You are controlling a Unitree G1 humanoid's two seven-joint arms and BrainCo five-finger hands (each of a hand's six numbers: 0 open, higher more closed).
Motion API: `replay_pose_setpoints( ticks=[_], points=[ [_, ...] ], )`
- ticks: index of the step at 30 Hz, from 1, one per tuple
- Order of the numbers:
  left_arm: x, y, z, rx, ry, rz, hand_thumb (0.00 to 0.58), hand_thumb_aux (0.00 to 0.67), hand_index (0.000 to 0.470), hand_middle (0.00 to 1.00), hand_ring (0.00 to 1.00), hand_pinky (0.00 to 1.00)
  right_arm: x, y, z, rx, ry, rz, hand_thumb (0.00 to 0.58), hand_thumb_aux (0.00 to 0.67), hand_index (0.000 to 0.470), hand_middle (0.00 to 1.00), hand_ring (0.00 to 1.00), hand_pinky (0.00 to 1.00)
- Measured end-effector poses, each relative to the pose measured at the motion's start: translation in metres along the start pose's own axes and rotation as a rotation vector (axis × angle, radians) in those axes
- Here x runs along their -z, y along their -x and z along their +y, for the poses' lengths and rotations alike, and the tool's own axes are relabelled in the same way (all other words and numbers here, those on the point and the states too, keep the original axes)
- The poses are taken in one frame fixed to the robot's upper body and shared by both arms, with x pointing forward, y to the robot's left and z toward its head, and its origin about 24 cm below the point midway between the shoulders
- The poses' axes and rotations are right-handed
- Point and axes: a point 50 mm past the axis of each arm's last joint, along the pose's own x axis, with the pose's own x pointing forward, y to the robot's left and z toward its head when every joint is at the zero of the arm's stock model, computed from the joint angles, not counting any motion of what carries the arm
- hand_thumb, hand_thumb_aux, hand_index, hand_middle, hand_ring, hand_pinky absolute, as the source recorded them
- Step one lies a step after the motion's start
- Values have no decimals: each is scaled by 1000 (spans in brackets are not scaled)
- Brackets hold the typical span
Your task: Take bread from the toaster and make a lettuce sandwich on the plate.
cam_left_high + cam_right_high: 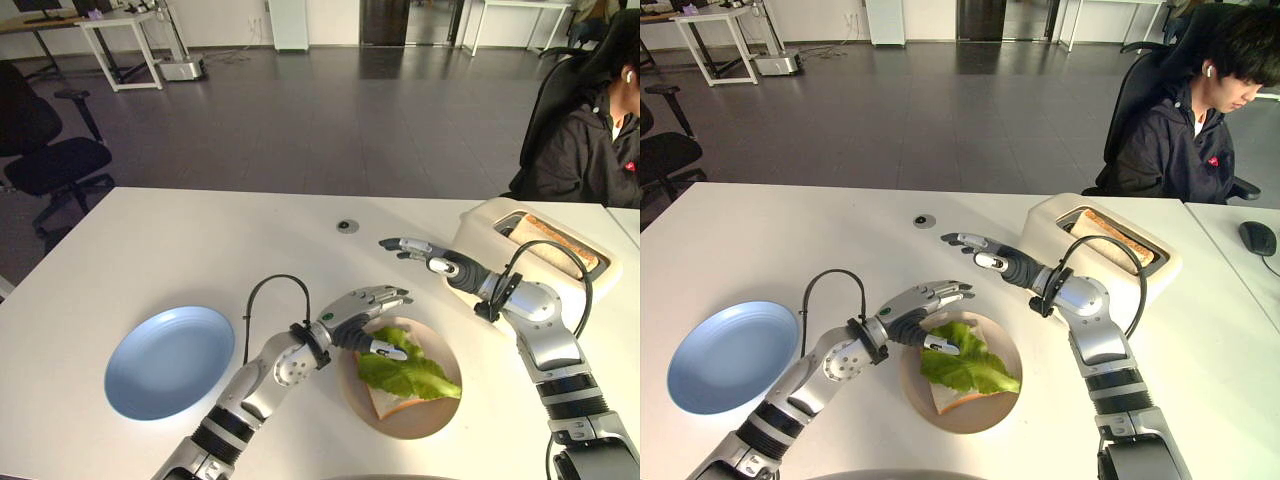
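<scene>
Bread (393, 406) lies on the tan plate (420, 431) at lower centre with a lettuce leaf (410, 372) on top. A second slice (556, 244) sits in the slot of the cream toaster (480, 226) at right. The left hand (365, 305) hovers over the plate's upper left edge and the right hand (430, 256) is just left of the toaster, both with fingers stretched wide and holding nothing. The white tabletop (150, 250) also carries a blue plate (170, 360) at lower left and a small round disc (347, 226). Behind it are a dark floor (300, 120), an office chair (50, 160) and white tables (120, 25).
</scene>
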Motion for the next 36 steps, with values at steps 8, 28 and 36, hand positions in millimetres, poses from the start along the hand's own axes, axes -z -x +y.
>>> replay_pose_setpoints(
  ticks=[8, 28, 36],
  points=[
    [-6, 34, 5, -68, 129, 25, 0, 0, 0, 0, 0, 0, -55, 69, -67, 354, 616, 61, 0, 0, 0, 0, 0, 0],
    [1, 59, 36, -324, 425, -38, 0, 0, 0, 0, 0, 0, 20, 136, -95, 311, 747, 638, 580, 670, 470, 0, 0, 0],
    [11, 63, 37, -330, 412, 4, 0, 0, 0, 0, 0, 0, 4, 141, -119, 533, 484, 548, 580, 670, 470, 0, 0, 0]
  ],
)
